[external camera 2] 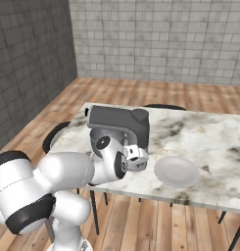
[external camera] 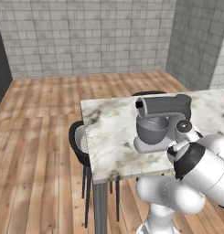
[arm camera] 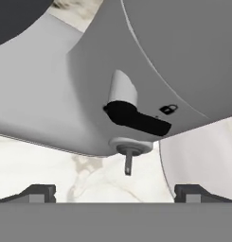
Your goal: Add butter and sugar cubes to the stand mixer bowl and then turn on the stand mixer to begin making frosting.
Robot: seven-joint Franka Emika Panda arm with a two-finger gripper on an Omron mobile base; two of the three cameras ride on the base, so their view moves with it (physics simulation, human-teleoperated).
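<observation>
Table [external camera: 109,137]: marble-topped, on dark legs, standing on a wooden floor with grey tiled walls behind.
Chairs: one dark chair [external camera: 79,144] is tucked at the table's left edge in the left base view; the back of another [external camera 2: 163,106] shows past the far edge.
Stand mixer [external camera: 161,121]: grey, near the front edge of the table, with its bulky head lowered over the bowl.
Stand mixer bowl [external camera: 152,130]: dark grey, seated on the mixer's base under the head; what lies inside cannot be made out from here.
Plate [external camera 2: 177,171]: round, white, flat on the marble just beside the mixer, on its right in the right base view.
Arm: white, bent low in front of the table, its wrist right up against the mixer's side.
Gripper [arm camera: 115,193]: jaws spread wide, nothing between them; one dark fingertip [arm camera: 39,193] shows at each lower corner of the hand view.
Black lever [arm camera: 136,118]: on the mixer's grey body, straight ahead of the gripper in the hand view, with a small padlock mark [arm camera: 168,109] beside it.
Peg [arm camera: 129,163]: a short grey pin hanging below the lever.
</observation>
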